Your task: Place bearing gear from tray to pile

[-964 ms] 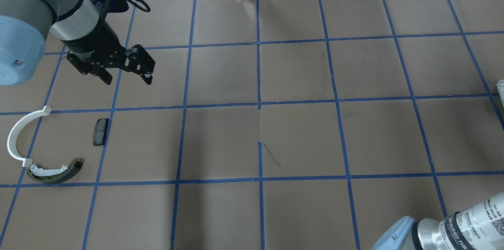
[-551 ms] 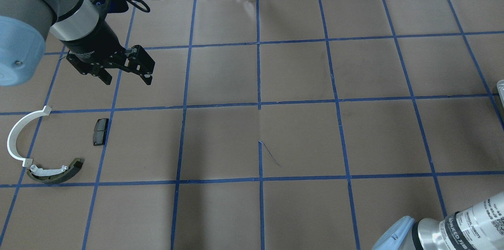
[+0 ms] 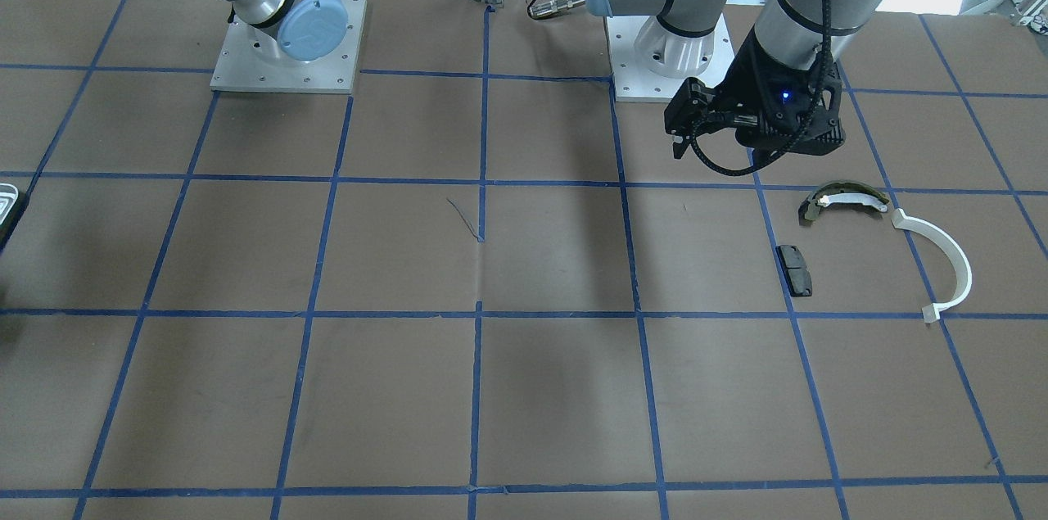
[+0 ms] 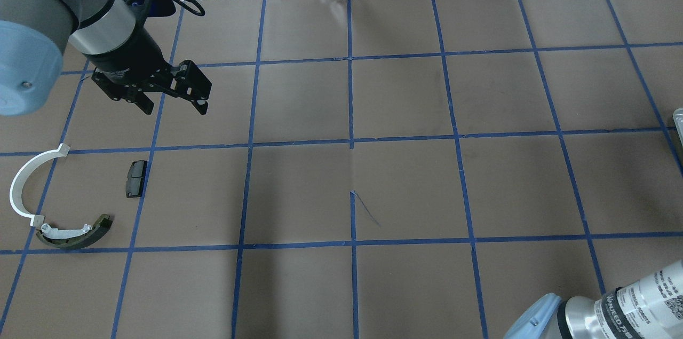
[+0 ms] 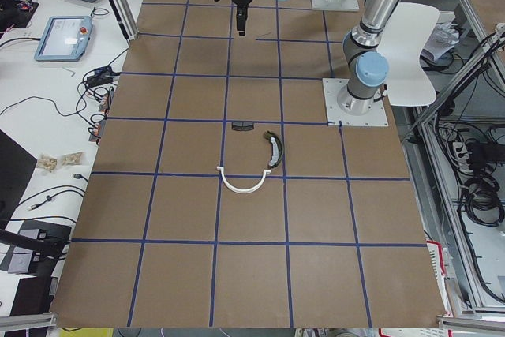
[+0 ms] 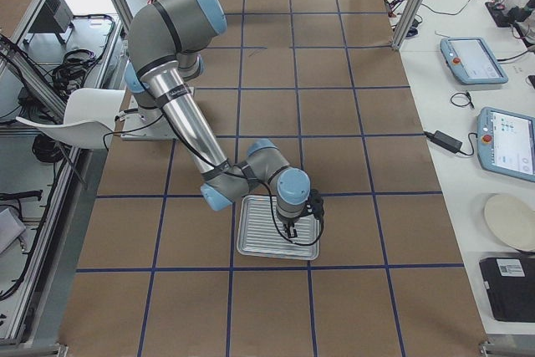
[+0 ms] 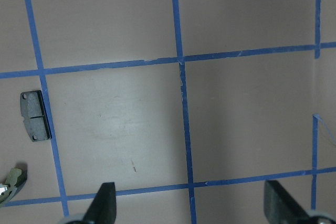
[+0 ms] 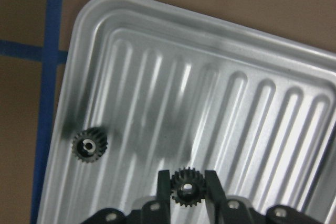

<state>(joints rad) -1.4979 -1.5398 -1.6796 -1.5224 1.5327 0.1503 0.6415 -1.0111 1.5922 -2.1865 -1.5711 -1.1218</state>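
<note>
A brown paper-covered counter (image 5: 252,274) gridded with blue tape carries three parts near its middle. A small black rectangular pad (image 5: 241,125) lies apart from the others. A dark olive curved brake shoe (image 5: 273,150) sits closer to the robot, and a long white plastic arc (image 5: 243,185) ends just beside the shoe's tip. The near left arm stands on a grey metal base plate (image 5: 339,112). Its black end effector (image 5: 241,29) hangs fingers-down over the far squares, well apart from the parts.
</note>
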